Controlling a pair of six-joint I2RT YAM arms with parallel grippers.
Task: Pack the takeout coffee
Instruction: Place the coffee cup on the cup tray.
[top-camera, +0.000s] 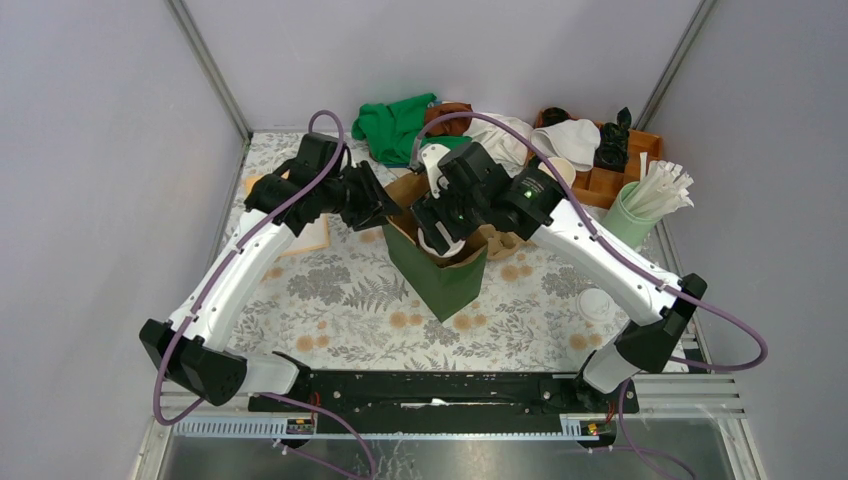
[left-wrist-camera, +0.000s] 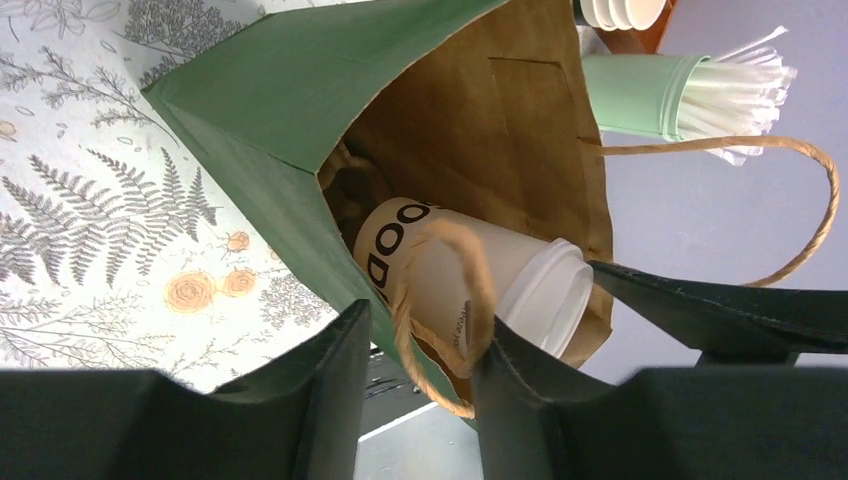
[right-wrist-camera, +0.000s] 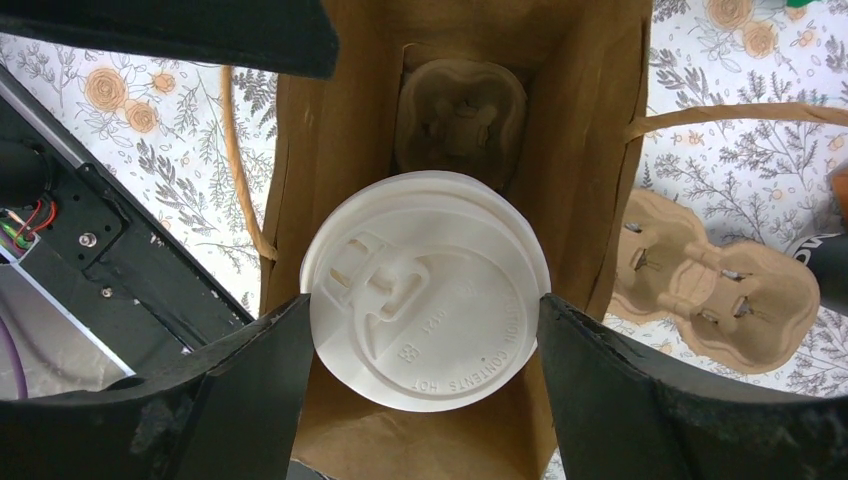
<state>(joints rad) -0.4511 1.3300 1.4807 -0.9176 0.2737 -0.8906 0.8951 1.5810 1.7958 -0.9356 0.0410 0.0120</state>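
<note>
The right pincer clamps the takeout coffee by the sides of its white lid. The cup sits inside the open green paper bag, with a brown pulp carrier lying deeper at the bag's bottom. The left pincer stands part-spread astride the bag's rim and twine handle, on the floral surface.

"contents hot" on the coffee lid — "ood" on the coffee cup
</note>
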